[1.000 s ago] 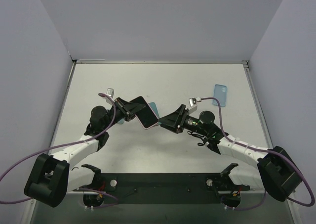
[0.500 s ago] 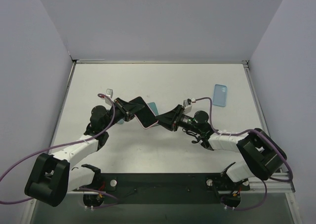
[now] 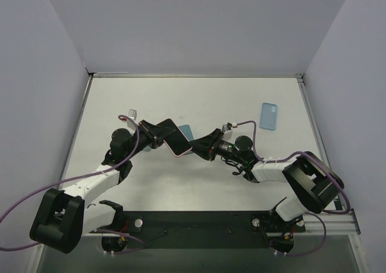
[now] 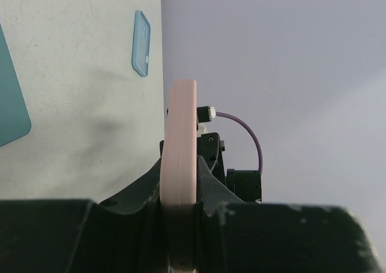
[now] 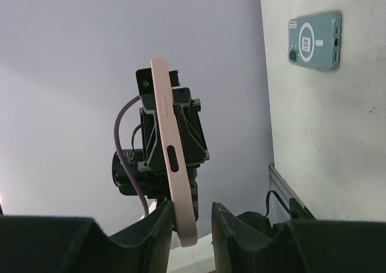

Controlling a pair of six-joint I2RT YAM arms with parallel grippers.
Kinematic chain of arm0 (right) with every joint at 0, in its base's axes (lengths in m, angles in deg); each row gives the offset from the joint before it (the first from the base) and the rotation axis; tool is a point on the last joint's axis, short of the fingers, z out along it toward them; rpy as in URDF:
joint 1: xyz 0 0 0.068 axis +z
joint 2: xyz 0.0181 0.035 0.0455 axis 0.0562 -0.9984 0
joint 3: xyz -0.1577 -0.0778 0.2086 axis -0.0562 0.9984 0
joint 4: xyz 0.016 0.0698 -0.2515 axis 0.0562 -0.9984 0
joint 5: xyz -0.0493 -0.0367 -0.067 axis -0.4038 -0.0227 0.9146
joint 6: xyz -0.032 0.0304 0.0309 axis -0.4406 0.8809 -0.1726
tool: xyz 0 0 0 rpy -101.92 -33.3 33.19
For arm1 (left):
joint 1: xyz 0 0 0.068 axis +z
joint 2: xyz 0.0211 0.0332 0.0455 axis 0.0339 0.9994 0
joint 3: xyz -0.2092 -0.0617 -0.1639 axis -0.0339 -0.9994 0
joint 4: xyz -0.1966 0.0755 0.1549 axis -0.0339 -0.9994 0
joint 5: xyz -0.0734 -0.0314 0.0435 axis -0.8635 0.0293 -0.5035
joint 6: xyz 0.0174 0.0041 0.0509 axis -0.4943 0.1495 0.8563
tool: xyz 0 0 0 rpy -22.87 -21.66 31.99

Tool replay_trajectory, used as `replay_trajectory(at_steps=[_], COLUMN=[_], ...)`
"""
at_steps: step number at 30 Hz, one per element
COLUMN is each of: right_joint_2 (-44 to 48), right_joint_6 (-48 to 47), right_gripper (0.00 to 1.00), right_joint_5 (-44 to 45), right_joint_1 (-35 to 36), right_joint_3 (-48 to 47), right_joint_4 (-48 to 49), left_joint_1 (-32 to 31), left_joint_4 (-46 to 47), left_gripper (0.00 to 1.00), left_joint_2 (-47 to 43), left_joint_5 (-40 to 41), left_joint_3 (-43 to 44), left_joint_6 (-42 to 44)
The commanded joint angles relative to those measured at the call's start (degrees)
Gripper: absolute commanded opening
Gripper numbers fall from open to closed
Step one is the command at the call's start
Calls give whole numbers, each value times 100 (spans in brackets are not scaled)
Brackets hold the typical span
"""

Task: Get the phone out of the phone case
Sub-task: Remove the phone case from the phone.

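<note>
Straddling one pink-cased phone [image 3: 174, 137] held above the table [image 3: 181, 98], the right gripper [image 3: 194, 145] had an unclear grip; the left gripper [image 3: 158, 134] clenched its other end. Three more lay flat: two teal, one blue.

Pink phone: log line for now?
pink phone: aloft | left gripper: shut on it | right gripper: jaws around far end, grip unclear
</note>
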State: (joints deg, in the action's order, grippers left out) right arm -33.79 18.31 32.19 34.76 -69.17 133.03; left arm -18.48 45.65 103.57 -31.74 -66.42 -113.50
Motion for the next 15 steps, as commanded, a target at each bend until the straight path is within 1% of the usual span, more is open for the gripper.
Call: replay_trajectory(at_steps=[1,3,8,15], right_joint_2=[-22,4,48,162], right_joint_6=[-104,-121,-139,-148], right_gripper=[29,30,24,23], right_joint_5=[72,63,45,-16], right_joint_1=[113,122,131,193], right_joint_3=[9,-8,-131,-413], right_joint_4=[1942,1942,1942,1942], left_joint_1=[82,126,135,135], left_joint_4=[746,737,658,658], left_gripper=[0,0,0,0], left_joint_2=[-235,-226,-252,-261], left_joint_5=[-163,-216,-225,-198], left_joint_3=[273,334,396,299], left_joint_6=[-279,-280,-288,-323])
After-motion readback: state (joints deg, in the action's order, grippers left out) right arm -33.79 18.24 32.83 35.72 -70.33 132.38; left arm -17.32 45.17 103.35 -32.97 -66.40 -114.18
